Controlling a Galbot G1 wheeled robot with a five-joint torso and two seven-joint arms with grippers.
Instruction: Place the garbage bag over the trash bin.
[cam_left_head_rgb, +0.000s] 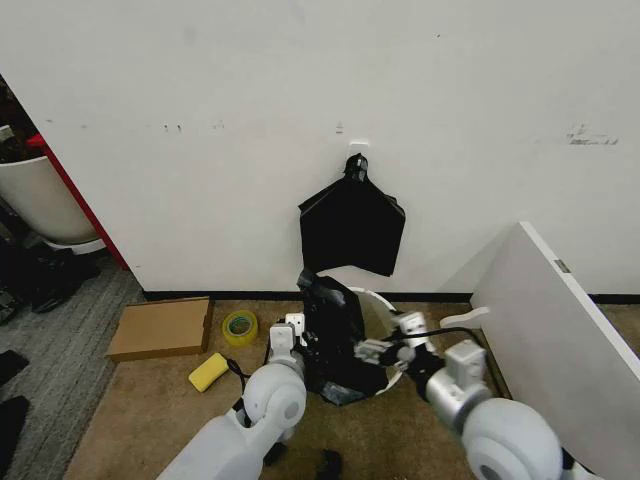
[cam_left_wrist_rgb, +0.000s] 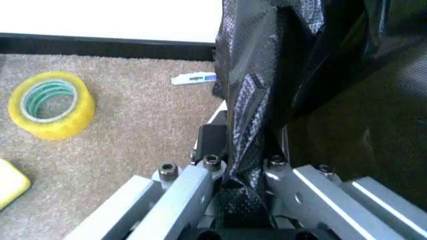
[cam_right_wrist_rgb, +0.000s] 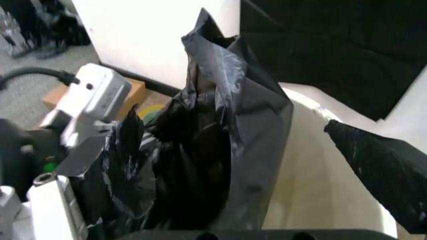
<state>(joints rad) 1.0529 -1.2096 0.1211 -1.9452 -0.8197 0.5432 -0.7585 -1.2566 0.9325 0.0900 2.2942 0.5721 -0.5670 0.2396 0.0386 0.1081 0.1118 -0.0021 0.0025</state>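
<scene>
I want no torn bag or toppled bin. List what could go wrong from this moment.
1. The left gripper is shut on a thin fold of the garbage bag; a hard pull could tear it or let it slip.
2. The bag is bunched on one side of the trash bin, so it may not open over the whole rim.
3. The right gripper is close to the rim and could tip the bin.

Only the left end effector holds the garbage bag (cam_left_head_rgb: 335, 335) bunched over the trash bin (cam_left_head_rgb: 388, 305).
</scene>
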